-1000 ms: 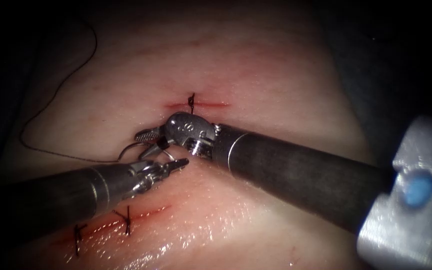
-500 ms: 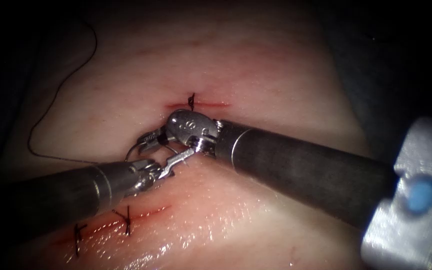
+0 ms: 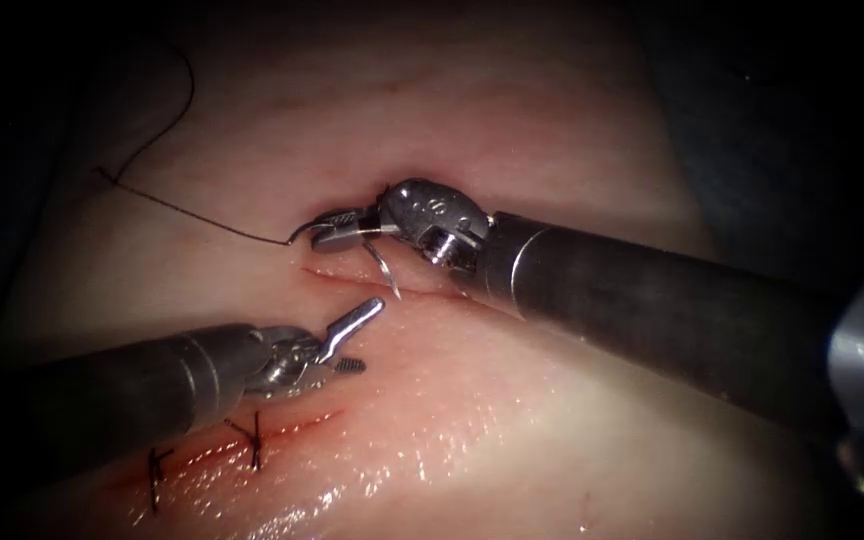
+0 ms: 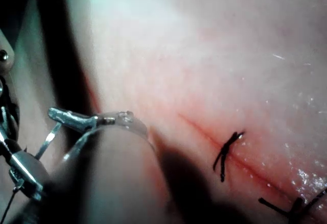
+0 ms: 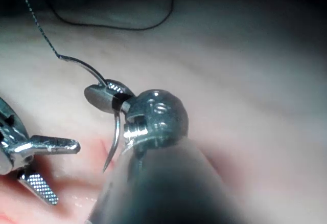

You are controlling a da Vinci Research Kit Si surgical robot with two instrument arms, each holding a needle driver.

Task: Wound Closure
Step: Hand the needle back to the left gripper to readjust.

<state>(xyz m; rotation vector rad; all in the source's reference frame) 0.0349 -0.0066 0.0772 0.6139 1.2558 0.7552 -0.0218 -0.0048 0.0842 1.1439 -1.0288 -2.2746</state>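
My right tool [image 3: 330, 232] comes in from the right, its jaws shut on the curved needle [image 3: 384, 268] near the middle of its curve. In the right wrist view the same grip [image 5: 93, 93] shows, and the needle [image 5: 116, 132] points tip-down at the red cut [image 3: 432, 293]. I cannot tell whether the tip touches the tissue [image 3: 512, 110]. Dark thread [image 3: 192, 215] runs from the needle's tail up and to the left. My left tool [image 3: 368, 335] sits just below and to the left of the needle, jaws open and holding nothing; it is also in the right wrist view [image 5: 64, 172].
A second cut [image 3: 292, 425] lies at the lower left beside the left shaft, closed by two dark stitches [image 3: 254, 440], which the left wrist view shows too [image 4: 227, 152]. The right tool's shaft [image 3: 652, 310] crosses the right half. The tissue glistens wet at the front.
The needle went from the left tool to the right one: left jaws opened, right jaws shut on it. The right tool then carried it up and right, drawing the thread straighter.
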